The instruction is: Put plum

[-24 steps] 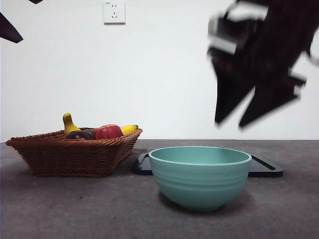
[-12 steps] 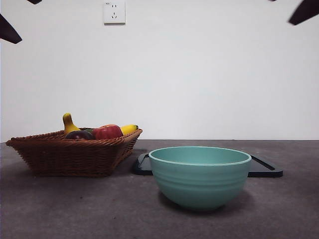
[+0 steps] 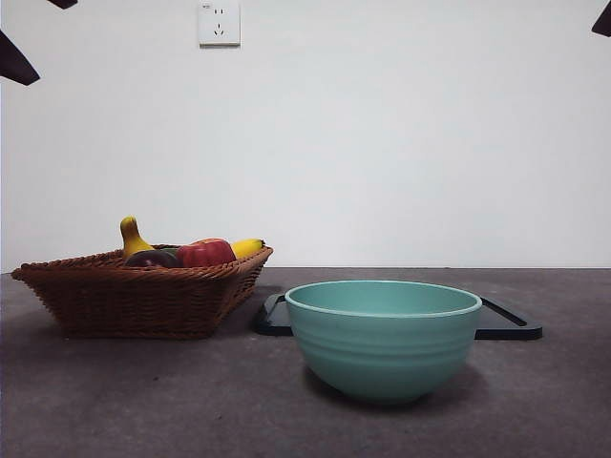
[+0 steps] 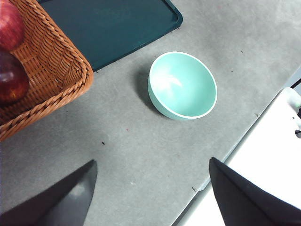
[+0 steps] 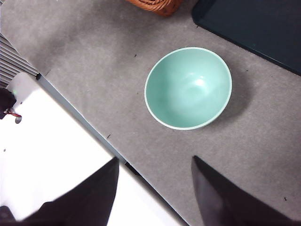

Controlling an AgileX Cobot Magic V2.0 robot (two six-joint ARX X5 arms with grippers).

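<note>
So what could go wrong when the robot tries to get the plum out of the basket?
The plum sits low in the basket, pressed against the red apple, so a jaw might bump the apple or catch the wicker rim. Its skin looks smooth and glossy, so it could slip. Both grippers, left and right, wait open, high above the table.

One wicker basket. One teal bowl. One dark tray behind bowl. Fruit in basket: one plum, one red apple, one banana, its two yellow ends showing above rim. One wall socket. Two claws: left claw, right claw. One grey tabletop.
</note>
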